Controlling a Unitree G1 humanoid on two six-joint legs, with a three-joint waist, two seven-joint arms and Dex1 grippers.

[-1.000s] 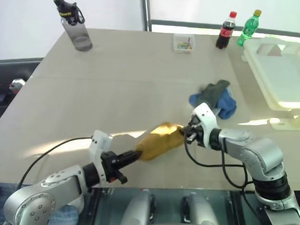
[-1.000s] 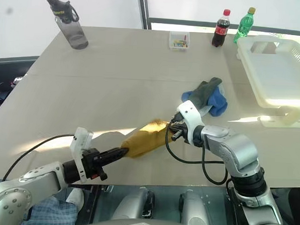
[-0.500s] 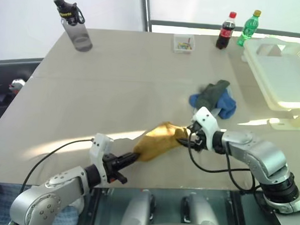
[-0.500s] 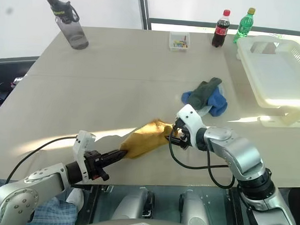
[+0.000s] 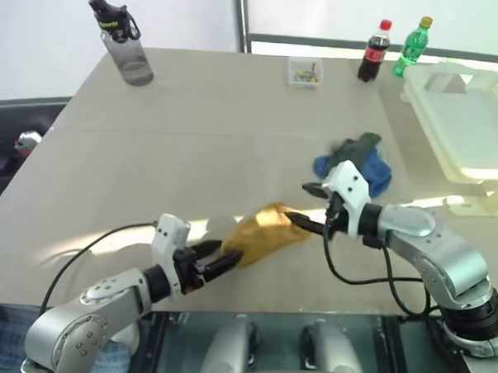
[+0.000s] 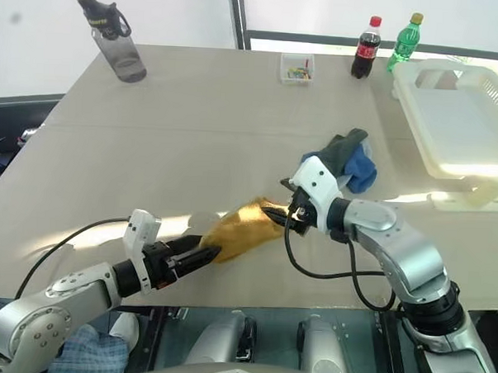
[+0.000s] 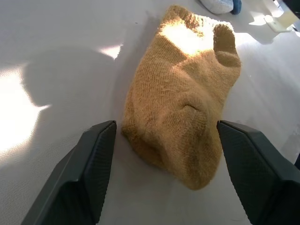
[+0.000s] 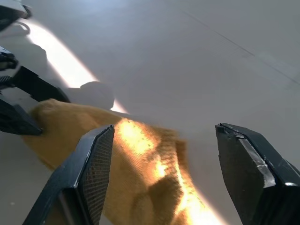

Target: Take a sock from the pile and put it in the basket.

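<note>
— Mustard-yellow knit, soft and slumped: the sock (image 5: 263,233) is lying flat on the table (image 5: 193,143), its long axis running between the two grippers.

— Which one is sitting nearer?

— The left gripper (image 5: 221,260) is standing wide apart around the near end. The right gripper (image 5: 308,205) is hovering spread over the far end, gripping nothing.

— And the basket (image 5: 463,121)?

— Slotted off-white plastic, resting well apart on the right, beyond the pile (image 5: 355,162). The right arm is looking better placed.

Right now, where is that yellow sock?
The yellow sock lies flat on the table, near its front edge, between the open left gripper and open right gripper.
</note>
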